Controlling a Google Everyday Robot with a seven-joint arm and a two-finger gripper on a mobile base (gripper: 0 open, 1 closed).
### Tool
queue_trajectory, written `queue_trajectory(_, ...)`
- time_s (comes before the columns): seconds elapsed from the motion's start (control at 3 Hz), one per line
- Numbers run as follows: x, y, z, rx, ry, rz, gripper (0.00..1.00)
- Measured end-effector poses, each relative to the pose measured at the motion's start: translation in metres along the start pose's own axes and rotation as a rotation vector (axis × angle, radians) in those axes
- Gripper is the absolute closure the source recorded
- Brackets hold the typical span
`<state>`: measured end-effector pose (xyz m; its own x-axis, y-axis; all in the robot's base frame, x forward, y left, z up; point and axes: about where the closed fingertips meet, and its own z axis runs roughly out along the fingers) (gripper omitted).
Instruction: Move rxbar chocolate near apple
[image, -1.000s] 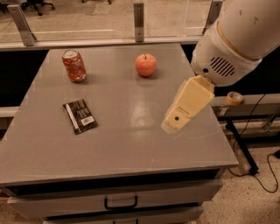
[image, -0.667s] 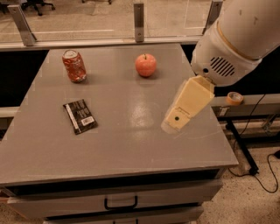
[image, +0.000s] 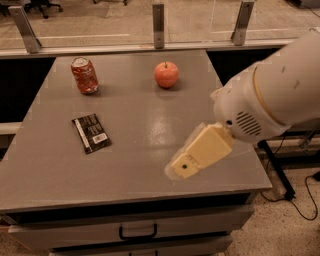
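Observation:
The rxbar chocolate, a flat black wrapper with a small white label, lies on the left part of the grey table. The apple, round and red-orange, sits at the back middle of the table, well apart from the bar. My gripper, a cream-coloured piece at the end of the big white arm, hangs above the table's front right part. It is far to the right of the bar and in front of the apple, and it holds nothing that I can see.
A red soda can stands upright at the back left, behind the bar. A glass rail with metal posts runs behind the table. A drawer with a dark handle is under the front edge. Cables lie on the floor at the right.
The arm and gripper have moved down and to the left, toward the table's front edge. The bar, apple and can have not moved.

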<state>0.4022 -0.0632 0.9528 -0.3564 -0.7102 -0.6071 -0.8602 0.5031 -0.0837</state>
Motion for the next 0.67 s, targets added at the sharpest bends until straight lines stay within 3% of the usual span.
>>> queue_trajectory(0.33, -0.003, 0.026, 0.027, 0.004, -0.127, 0.013, 0.0)
queue_trajectory(0.67, -0.034, 0.046, 0.054, 0.025, -0.226, 0.021, 0.0)
